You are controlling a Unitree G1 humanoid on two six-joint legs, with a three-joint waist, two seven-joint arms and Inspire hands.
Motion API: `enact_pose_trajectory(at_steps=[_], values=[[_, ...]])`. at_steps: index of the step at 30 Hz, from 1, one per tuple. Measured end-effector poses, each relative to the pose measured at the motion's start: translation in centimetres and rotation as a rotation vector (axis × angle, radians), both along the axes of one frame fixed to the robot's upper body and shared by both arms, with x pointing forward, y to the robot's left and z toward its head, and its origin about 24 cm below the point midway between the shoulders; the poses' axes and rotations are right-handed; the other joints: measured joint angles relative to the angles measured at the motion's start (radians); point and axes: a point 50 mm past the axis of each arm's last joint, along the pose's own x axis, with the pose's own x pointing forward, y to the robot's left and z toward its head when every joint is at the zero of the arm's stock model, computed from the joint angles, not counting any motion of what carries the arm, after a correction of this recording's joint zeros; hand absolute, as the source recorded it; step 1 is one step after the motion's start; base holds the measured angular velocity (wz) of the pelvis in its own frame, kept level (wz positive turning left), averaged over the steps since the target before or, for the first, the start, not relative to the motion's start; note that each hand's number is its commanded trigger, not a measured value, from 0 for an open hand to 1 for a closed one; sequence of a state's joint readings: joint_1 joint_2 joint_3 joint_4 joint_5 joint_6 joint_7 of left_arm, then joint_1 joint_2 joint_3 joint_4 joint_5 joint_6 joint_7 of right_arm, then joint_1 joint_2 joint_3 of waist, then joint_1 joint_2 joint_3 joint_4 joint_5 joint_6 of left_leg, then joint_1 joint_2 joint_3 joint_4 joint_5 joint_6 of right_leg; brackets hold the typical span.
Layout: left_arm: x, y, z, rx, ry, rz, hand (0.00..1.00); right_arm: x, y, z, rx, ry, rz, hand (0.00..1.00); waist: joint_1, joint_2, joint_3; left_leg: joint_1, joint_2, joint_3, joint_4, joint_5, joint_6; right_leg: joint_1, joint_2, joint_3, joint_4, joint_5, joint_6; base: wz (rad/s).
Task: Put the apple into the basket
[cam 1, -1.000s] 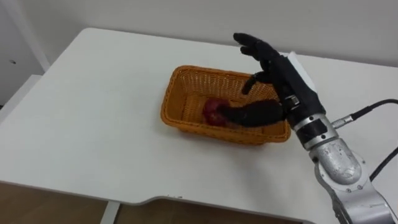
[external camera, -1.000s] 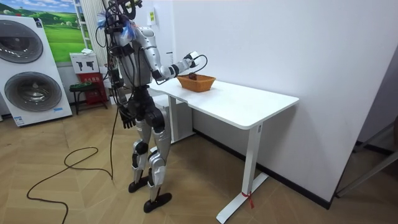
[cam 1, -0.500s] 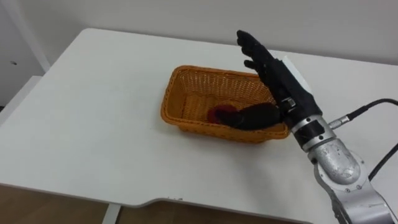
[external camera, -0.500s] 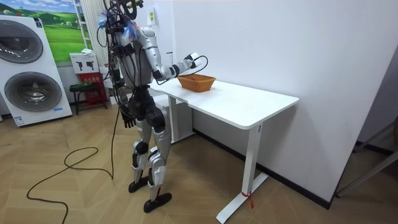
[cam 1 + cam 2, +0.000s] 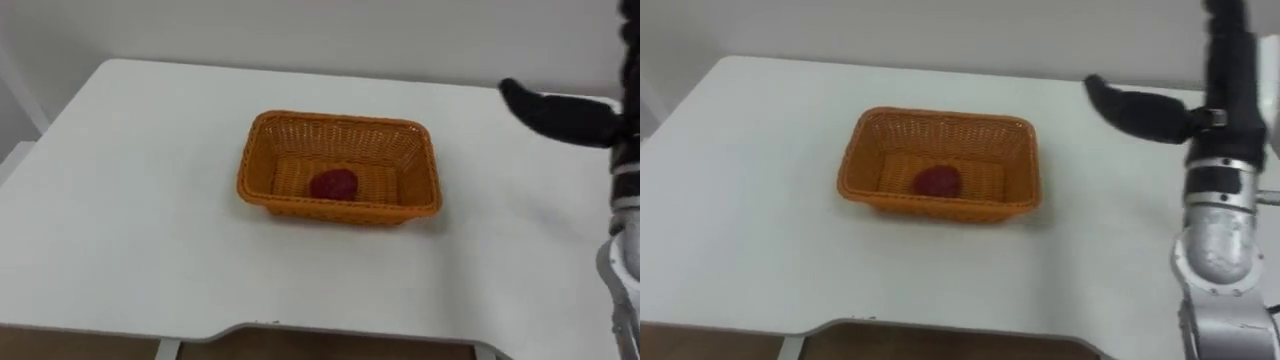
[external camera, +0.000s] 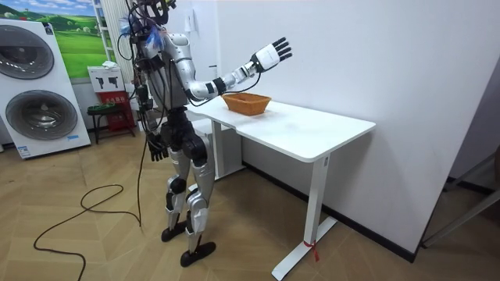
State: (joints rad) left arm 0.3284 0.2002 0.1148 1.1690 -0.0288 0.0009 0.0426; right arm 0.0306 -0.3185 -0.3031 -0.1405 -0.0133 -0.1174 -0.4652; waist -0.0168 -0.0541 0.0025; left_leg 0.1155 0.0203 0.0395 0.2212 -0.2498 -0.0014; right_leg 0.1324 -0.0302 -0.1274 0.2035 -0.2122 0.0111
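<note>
The right hand (image 6: 269, 55) is hovering high in the air, up and to the right of the basket (image 5: 330, 209). Its fingers are spread wide and gripping nothing, and in the eye views its dark thumb is jutting leftward at the right edge. Held that far up, it is leaving the whole basket open to view, which probably suits checking the result or lining up a fresh reach. The left hand (image 6: 155, 148) is dangling loosely beside the hip, fingers relaxed and taking no part. The apple (image 5: 333, 184), dark red, is lying on the basket's woven floor near the middle, a little toward the near wall, with the walls keeping it from rolling. The orange wicker basket is sitting on the white bench (image 5: 130, 220) slightly toward the far side, well apart from every edge. The robot is standing upright at the bench's long front side, close enough that its arm is reaching over the top. Judging by this, the placing looks done.
</note>
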Motion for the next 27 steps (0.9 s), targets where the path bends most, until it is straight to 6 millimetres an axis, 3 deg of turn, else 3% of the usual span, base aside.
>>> enact_pose_trajectory(at_steps=[3,6,9,10,12,13,15,16,18,20,23,27], values=[[-0.3,0.4,0.2,0.033,0.001,0.045,0.0,-2.4,-4.6,-2.6,0.086,0.03,-0.319,0.0,-0.029,-0.008,-0.0016,-0.002,0.0,0.003,0.0,0.0,0.0,-0.008,-0.001,-0.003,0.0,0.0,0.0,-0.02],[-0.2,0.7,0.3,0.055,0.0,0.071,0.0,-5.7,-7.1,-5.5,0.137,0.117,-0.547,0.0,-0.037,-0.006,-0.0056,-0.008,0.001,0.011,-0.001,0.0,0.0,-0.019,0.0,0.005,0.001,0.0,0.0,-0.09],[0.0,0.8,0.3,0.063,-0.008,0.071,0.0,-8.0,-8.4,-8.6,0.258,0.21,-0.679,0.0,-0.045,-0.002,-0.0074,-0.018,0.001,0.016,0.0,0.0,0.0,-0.026,0.001,0.016,0.005,0.0,0.0,-0.09],[0.1,0.8,0.3,0.069,-0.009,0.074,0.0,-8.9,-8.8,-10.3,0.325,0.262,-0.739,0.0,-0.049,0.001,-0.0066,-0.019,0.002,0.024,0.0,0.0,0.0,-0.034,0.001,0.025,0.011,0.0,0.0,-0.18],[0.1,0.9,0.4,0.079,-0.015,0.106,0.0,-11.7,-9.4,-13.9,0.451,0.39,-0.855,0.0,-0.061,0.012,-0.013,-0.016,0.002,0.033,-0.001,0.0,0.0,-0.035,0.001,0.034,0.014,0.0,0.001,-0.12],[0.1,0.9,0.4,0.08,-0.019,0.113,0.0,-12.6,-9.5,-14.8,0.488,0.424,-0.887,0.0,-0.062,0.012,-0.0132,-0.016,0.001,0.031,-0.001,0.0,0.0,-0.035,0.0,0.032,0.015,-0.001,0.001,0.06],[0.4,1.3,0.6,0.094,-0.05,0.152,0.0,-16.9,-9.0,-18.6,0.66,0.561,-1.028,0.0,-0.067,0.007,-0.0135,-0.017,0.0,0.022,0.0,0.0,0.001,-0.034,-0.001,0.03,0.014,-0.005,0.001,0.1],[0.3,1.4,0.6,0.096,-0.053,0.16,0.0,-18.1,-8.7,-19.4,0.701,0.595,-1.064,0.0,-0.066,0.007,-0.0138,-0.016,-0.001,0.022,0.0,0.0,0.001,-0.034,-0.001,0.03,0.015,-0.008,0.001,0.05],[0.2,1.2,0.6,0.106,-0.048,0.171,0.0,-22.1,-7.1,-22.0,0.824,0.72,-1.179,0.0,-0.067,0.006,-0.0132,-0.015,-0.001,0.019,0.002,0.0,0.001,-0.034,-0.001,0.036,0.017,-0.013,0.002,0.0],[0.2,1.1,0.6,0.104,-0.049,0.171,0.0,-24.5,-5.5,-23.4,0.915,0.786,-1.248,0.0,-0.068,0.004,-0.0119,-0.017,-0.001,0.019,0.002,0.0,0.001,-0.036,-0.001,0.035,0.016,-0.015,0.002,0.0],[0.6,1.1,0.5,0.102,-0.058,0.166,0.0,-27.4,-3.4,-24.9,0.997,0.911,-1.293,0.0,-0.066,0.007,-0.0082,-0.017,-0.002,0.015,0.001,0.0,0.001,-0.036,-0.001,0.031,0.017,-0.017,0.002,0.03],[0.6,1.0,0.5,0.078,-0.056,0.151,0.0,-29.2,-1.2,-26.2,1.065,1.071,-1.231,0.0,-0.059,0.007,-0.0065,-0.016,-0.002,0.018,-0.003,0.0,0.001,-0.038,-0.001,0.039,0.014,-0.016,0.002,-0.03]])
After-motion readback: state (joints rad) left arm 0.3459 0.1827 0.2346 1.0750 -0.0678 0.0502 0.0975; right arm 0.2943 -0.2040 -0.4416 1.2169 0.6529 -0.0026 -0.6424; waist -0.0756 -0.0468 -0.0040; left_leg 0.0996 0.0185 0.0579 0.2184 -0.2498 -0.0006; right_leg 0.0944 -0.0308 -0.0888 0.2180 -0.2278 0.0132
